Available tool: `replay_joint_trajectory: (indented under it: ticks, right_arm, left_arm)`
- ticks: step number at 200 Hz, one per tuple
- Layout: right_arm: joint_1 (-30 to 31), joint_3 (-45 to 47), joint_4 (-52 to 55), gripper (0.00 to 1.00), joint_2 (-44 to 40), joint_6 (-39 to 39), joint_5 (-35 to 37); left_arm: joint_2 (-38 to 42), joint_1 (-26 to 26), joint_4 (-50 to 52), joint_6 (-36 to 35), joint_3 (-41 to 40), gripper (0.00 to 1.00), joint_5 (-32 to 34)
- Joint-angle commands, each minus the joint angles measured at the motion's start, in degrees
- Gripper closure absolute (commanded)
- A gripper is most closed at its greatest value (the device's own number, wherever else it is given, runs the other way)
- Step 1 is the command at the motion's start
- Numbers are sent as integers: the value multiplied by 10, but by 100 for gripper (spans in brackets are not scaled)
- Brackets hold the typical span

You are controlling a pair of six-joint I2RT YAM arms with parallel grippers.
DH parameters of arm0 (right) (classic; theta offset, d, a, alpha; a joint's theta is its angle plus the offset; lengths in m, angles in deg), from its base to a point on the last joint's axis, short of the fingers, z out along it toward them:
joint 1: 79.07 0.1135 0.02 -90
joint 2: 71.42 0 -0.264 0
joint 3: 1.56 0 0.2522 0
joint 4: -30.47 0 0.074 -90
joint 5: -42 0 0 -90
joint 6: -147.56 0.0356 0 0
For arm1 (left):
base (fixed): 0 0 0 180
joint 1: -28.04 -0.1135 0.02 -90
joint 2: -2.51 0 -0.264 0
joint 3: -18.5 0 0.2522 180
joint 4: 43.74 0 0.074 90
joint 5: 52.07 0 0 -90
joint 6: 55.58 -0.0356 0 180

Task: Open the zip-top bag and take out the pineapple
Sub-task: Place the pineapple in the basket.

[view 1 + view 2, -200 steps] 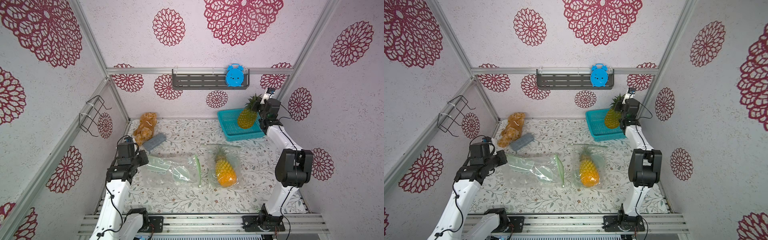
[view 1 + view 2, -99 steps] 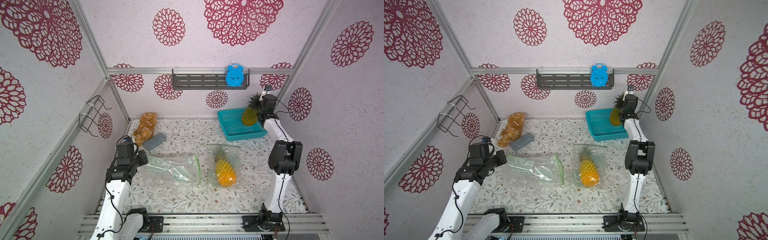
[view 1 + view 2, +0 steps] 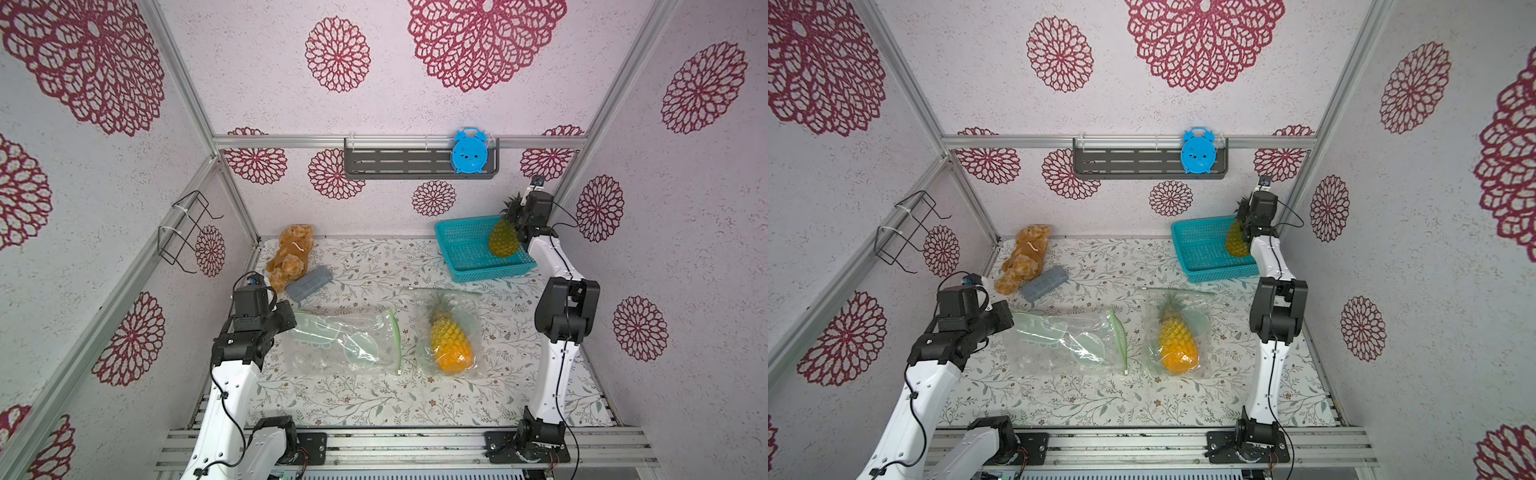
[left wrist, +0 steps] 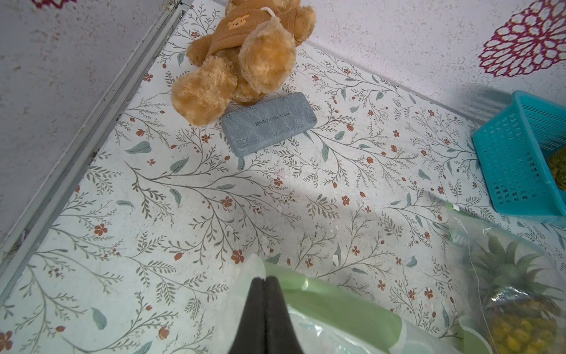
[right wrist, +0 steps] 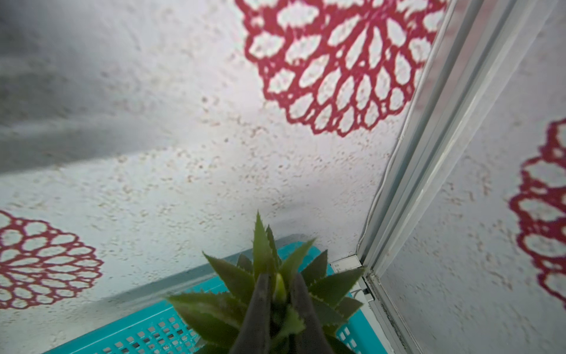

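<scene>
- Hanging over the basket (image 3: 465,249), a pineapple (image 3: 503,240) is clamped in the right pincer (image 5: 280,279).
- An empty bag (image 3: 340,343) is pinched by the left pincer (image 4: 266,280).
- One bagged pineapple (image 3: 451,345) is left on the table.

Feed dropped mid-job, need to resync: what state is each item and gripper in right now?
left gripper: shut on end of empty bag
right gripper: shut on leaves of loose pineapple
loose pineapple: hanging upright over basket
empty bag: one end held up, the rest sloping down
other pineapple: lying inside second bag
grey case: closed
</scene>
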Motion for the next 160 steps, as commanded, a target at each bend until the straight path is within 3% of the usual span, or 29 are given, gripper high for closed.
replay_joint_trajectory:
  ticks: [1, 125, 160]
  right_arm:
    - [-5, -31, -78, 100, -28, -4, 13]
    - [-5, 83, -114, 100, -74, -4, 29]
    - [-5, 102, -119, 88, -89, -5, 26]
  left_arm:
    - [6, -6, -7, -8, -6, 100, -3]
    - [6, -6, -7, -7, -6, 100, -7]
    - [7, -7, -6, -8, -6, 100, -8]
